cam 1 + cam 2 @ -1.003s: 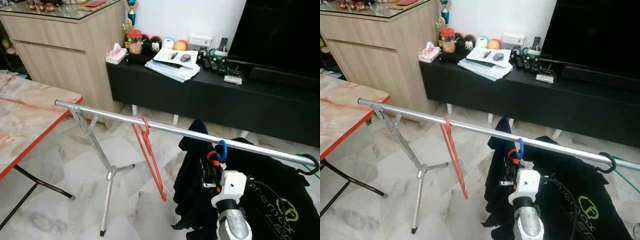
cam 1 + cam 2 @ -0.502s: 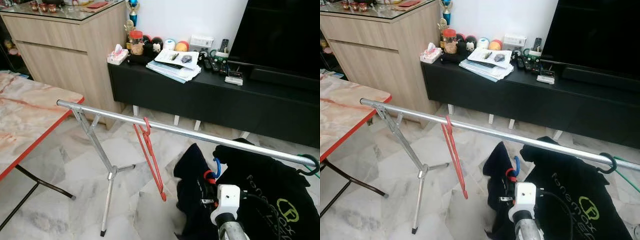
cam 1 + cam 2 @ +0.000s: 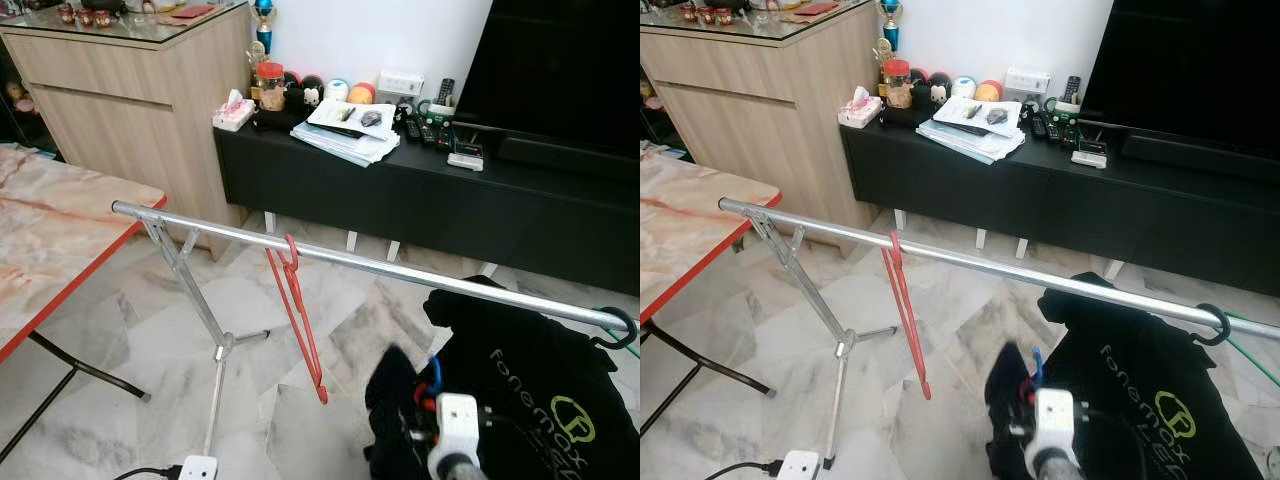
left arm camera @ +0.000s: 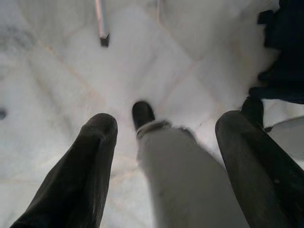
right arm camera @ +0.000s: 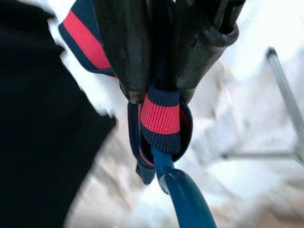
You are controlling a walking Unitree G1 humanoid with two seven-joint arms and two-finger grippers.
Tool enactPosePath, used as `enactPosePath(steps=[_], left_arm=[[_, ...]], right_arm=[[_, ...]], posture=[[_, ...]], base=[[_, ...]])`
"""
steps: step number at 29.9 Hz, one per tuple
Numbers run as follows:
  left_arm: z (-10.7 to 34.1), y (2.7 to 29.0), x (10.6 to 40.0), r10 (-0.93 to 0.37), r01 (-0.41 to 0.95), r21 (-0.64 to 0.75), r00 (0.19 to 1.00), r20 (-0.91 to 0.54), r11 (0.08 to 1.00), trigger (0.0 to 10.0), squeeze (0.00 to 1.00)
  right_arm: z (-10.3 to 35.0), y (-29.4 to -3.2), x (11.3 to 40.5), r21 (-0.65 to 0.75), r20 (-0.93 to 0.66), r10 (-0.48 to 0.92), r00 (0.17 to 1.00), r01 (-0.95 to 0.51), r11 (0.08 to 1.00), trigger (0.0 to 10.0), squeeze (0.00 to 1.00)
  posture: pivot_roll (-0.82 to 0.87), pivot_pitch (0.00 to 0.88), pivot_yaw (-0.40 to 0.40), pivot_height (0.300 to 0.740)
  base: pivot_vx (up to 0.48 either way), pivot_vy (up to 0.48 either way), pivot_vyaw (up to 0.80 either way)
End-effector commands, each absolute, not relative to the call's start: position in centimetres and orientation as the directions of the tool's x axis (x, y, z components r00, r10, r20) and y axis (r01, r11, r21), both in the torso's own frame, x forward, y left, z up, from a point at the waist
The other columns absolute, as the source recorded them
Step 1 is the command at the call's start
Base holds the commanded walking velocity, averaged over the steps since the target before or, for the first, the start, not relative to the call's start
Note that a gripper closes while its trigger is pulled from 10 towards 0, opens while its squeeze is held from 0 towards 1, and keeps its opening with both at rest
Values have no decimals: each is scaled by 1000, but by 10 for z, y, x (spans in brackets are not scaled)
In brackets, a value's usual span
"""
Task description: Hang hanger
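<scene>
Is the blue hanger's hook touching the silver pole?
Apart. In the left eye view the blue hanger, held by the right gripper, sits well below the silver pole.

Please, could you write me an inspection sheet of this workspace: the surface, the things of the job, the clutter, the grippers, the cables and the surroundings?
Surface: pale marble floor.
Job's things: metal rail on a tripod stand; blue hanger carrying a dark garment, below the rail, hook not on it.
Clutter: empty red hanger on the rail; black T-shirt on a black hanger at the rail's right end.
Grippers: right gripper, jaws closed on the blue hanger's neck and collar; left gripper, jaws apart, empty, above the floor.
Cables: black cable at the left arm's white housing.
Surroundings: black TV cabinet, wooden sideboard, marble-top table at left.
</scene>
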State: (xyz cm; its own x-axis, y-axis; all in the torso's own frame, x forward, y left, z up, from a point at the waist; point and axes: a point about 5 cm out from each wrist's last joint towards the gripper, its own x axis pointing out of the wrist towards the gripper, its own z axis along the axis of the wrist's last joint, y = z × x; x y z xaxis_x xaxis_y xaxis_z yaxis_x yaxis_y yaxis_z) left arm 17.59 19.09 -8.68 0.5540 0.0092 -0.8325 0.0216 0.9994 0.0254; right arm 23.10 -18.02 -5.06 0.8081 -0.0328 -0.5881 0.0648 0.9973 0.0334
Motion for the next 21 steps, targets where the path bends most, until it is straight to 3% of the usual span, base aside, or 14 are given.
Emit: enactPosePath(steps=[1,4,9,15,21], left_arm=[[-91,196,166,12,30,33,525,-851,999,10000,0],[-92,214,154,26,19,42,515,-857,999,10000,0],[-93,220,147,27,12,38,512,-858,999,10000,0],[-98,239,114,37,-12,35,483,-875,999,10000,0],[-98,246,104,44,-19,39,469,-882,999,10000,0]], right_arm=[[-52,-185,229,33,-597,-63,800,103,994,10000,0],[-54,-188,225,41,-595,-98,797,152,988,10000,0],[-55,-190,222,39,-602,-106,792,162,986,10000,0],[-67,-194,205,33,-672,-115,732,185,982,10000,0],[-74,-193,193,34,-709,-114,696,194,980,10000,0]], posture=[[-57,83,-4,740],[-57,88,0,740],[-66,90,-1,740],[-83,97,-2,740],[-85,97,11,740]], base=[[0,0,0],[0,0,0],[0,0,0],[0,0,0],[0,0,0]])
